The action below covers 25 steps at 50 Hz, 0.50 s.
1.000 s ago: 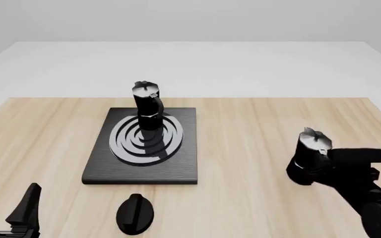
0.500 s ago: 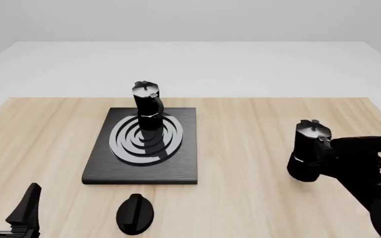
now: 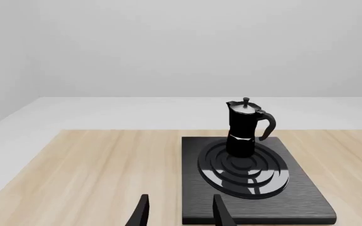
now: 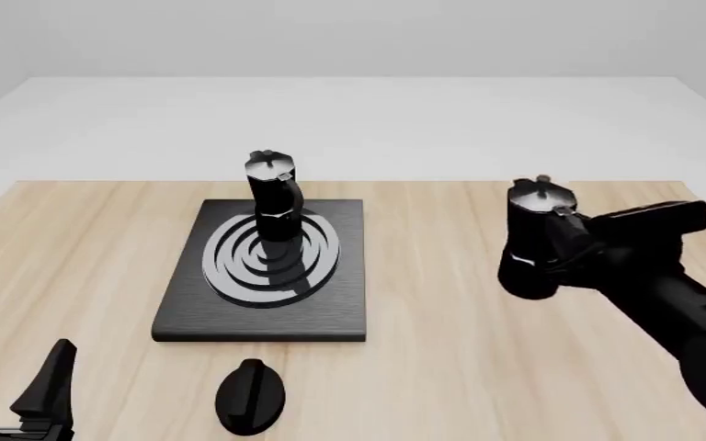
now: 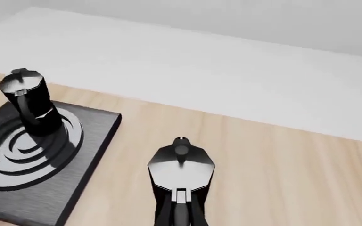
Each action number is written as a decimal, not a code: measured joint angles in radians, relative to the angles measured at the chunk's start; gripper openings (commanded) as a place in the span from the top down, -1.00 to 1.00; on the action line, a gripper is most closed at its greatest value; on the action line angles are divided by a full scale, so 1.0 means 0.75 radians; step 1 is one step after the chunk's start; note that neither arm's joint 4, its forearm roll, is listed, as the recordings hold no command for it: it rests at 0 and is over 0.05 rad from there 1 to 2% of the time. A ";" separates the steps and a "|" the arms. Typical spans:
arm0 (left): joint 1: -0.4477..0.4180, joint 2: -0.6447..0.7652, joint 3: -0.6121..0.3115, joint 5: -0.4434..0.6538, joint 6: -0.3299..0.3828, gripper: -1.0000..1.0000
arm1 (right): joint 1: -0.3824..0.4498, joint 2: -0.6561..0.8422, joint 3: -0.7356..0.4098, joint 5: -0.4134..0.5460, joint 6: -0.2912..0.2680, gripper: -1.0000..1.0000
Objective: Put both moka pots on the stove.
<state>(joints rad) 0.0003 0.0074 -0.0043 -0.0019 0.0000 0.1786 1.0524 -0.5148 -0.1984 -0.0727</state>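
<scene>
One moka pot [image 4: 273, 195] stands upright on the far part of the stove's ring burner; the stove [image 4: 194, 317] is a black slab left of the table's middle. My right gripper [image 4: 570, 243] is shut on the second moka pot [image 4: 533, 241] at its handle side and holds it in the air, right of the stove. In the right wrist view the held pot [image 5: 181, 170] is close below the camera, with the other pot [image 5: 28, 101] on the stove [image 5: 96, 134] beyond it. My left gripper [image 4: 16, 378] is open and empty at the near left; its view shows the pot [image 3: 244, 129] on the stove [image 3: 307, 200].
A flat black teardrop knob [image 4: 251, 395] lies on the wooden table just in front of the stove's near edge. The table's far edge meets a white floor behind. My left fingers [image 3: 142, 214] frame the stove's near left corner.
My right gripper has lifted the second pot off the table and carried it up and to the left, toward the stove. The left arm and the pot on the stove have not moved.
</scene>
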 measured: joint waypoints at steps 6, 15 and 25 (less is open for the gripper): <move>0.000 0.000 0.000 0.000 0.000 -1.00 | 0.085 0.021 -0.072 0.013 -0.009 1.00; 0.000 0.000 0.000 0.000 0.000 -1.00 | 0.221 0.073 -0.183 0.021 -0.025 1.00; 0.000 0.000 0.000 0.000 0.000 -1.00 | 0.345 0.148 -0.286 0.018 -0.033 1.00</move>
<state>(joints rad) 0.0003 0.0074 -0.0043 -0.0019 -0.0001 0.4375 1.1635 -0.7294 -0.1852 -0.0976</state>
